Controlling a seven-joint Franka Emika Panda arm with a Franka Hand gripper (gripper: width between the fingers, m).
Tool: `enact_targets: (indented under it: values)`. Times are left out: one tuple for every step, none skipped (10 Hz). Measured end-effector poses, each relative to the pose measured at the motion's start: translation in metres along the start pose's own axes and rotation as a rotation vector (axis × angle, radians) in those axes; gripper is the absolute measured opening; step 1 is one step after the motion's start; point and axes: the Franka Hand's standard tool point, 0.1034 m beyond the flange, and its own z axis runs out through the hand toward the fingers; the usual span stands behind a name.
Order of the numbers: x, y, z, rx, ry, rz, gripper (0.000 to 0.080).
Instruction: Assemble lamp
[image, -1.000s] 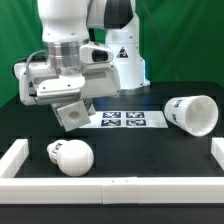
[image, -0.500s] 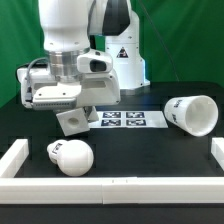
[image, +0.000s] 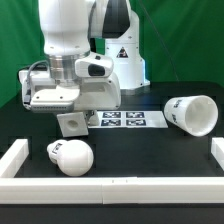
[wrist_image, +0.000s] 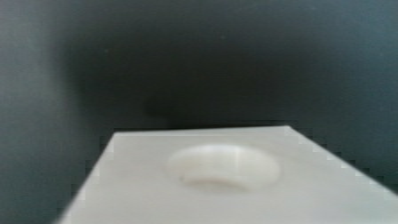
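My gripper (image: 71, 108) is shut on the blocky white lamp base (image: 72, 124) and holds it just over the black table, at the exterior view's left of the marker board (image: 127, 121). In the wrist view the base (wrist_image: 143, 190) fills the near part of the picture, with its round socket (wrist_image: 224, 164) facing the camera; my fingers are hidden there. The round white bulb (image: 72, 157) lies on the table in front of the base. The tapered shade (image: 192, 113) lies on its side at the exterior view's right.
A low white rail runs along the table's left (image: 14, 160), front (image: 120, 184) and right (image: 216, 152) sides. The arm's white pedestal (image: 125, 60) stands at the back, behind the marker board.
The gripper has turned and come down a little. The base it holds has gone from tilted to nearly level and sits lower, closer to the table.
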Motion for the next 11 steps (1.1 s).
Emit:
enact_targets:
  values:
    - [0.0, 0.0, 0.0, 0.0, 0.001, 0.002, 0.0497]
    - [0.0, -0.001, 0.0, 0.0, 0.001, 0.003, 0.0638]
    - [0.001, -0.001, 0.001, 0.0, 0.001, 0.005, 0.0638]
    - [0.001, -0.002, 0.001, 0.0, 0.002, 0.006, 0.0686]
    - [0.0, -0.002, 0.0, 0.001, 0.0, 0.007, 0.0686]
    - [-0.004, -0.006, -0.016, 0.02, -0.025, 0.016, 0.0698]
    - [-0.006, -0.009, -0.033, 0.04, -0.052, 0.014, 0.0698]
    - [-0.007, -0.012, -0.042, 0.05, -0.066, 0.015, 0.0698]
    - [-0.009, -0.013, -0.043, 0.051, -0.071, 0.02, 0.0698]
    - [-0.01, -0.015, -0.044, 0.049, -0.076, 0.056, 0.0698]
    - [-0.011, -0.014, -0.045, 0.046, -0.081, 0.1, 0.0698]
